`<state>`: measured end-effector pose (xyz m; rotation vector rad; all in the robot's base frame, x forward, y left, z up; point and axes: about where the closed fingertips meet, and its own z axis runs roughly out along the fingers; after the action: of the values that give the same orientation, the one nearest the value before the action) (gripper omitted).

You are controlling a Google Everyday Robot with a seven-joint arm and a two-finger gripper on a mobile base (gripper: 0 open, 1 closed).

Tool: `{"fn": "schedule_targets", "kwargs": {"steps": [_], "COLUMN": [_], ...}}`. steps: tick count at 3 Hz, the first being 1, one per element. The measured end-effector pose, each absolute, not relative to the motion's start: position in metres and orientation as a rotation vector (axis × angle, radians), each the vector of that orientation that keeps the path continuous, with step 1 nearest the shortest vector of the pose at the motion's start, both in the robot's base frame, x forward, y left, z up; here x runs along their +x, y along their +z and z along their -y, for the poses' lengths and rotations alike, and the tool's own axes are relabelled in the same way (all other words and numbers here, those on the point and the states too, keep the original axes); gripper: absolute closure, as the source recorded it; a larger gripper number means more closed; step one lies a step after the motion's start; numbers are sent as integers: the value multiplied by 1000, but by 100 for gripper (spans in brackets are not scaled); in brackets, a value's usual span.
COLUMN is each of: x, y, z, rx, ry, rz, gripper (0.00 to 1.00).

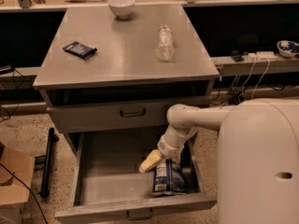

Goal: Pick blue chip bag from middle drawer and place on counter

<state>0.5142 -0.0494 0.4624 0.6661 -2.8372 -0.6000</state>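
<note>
One counter (126,64), one bottle (165,42), one calculator (80,50), one blue chip bag (167,178). Two bowls: counter bowl (121,6), bench bowl (287,48). Two drawers: upper drawer (93,118), middle drawer (107,185). One gripper (152,161), at the bag's eleven o'clock.
</note>
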Motion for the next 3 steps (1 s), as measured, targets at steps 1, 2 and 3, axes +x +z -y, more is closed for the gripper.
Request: {"fn": "schedule_targets", "kwargs": {"steps": [1, 2, 3], "x": [513, 512, 512], "y": [434, 413, 393], "z": [62, 75, 83], "rx": [514, 384, 306], "ry": [-579, -589, -597], "rz": [2884, 2925, 2935], "gripper": [0, 0, 0]}}
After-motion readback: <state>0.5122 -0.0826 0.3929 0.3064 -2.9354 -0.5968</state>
